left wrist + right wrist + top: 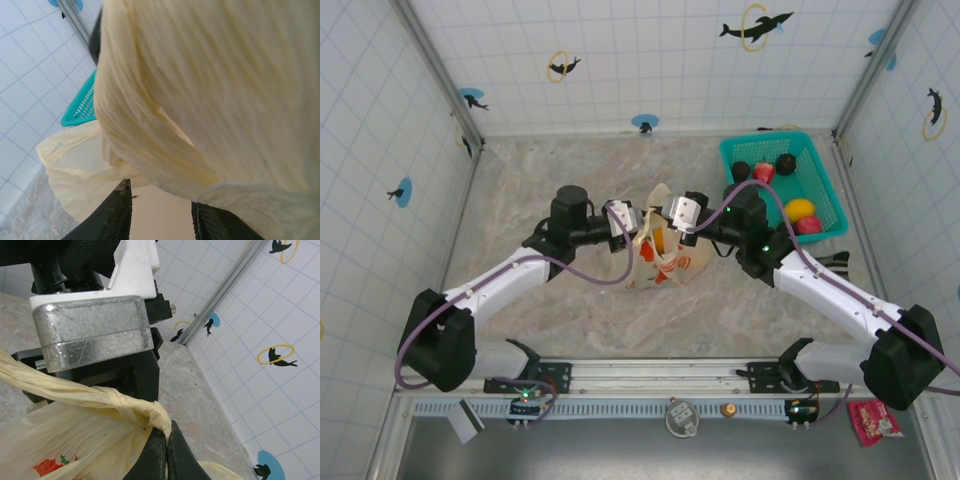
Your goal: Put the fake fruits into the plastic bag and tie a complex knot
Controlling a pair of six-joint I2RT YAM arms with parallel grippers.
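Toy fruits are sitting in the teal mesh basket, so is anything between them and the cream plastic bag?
Yes: the right arm's black wrist lies across the line from the glossy toy fruits in the teal mesh basket to the crinkly cream-yellow plastic bag, whose twisted handle the right gripper pinches.

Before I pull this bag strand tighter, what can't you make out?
- How many fruits are in the plastic bag: top view, its own folds cover the inside.
- Whether the left gripper holds film: left wrist view, bag film against the lens hides it.
- The knot: right wrist view, the right gripper pinches the twisted strand, whose far end the picture's left edge cuts off.
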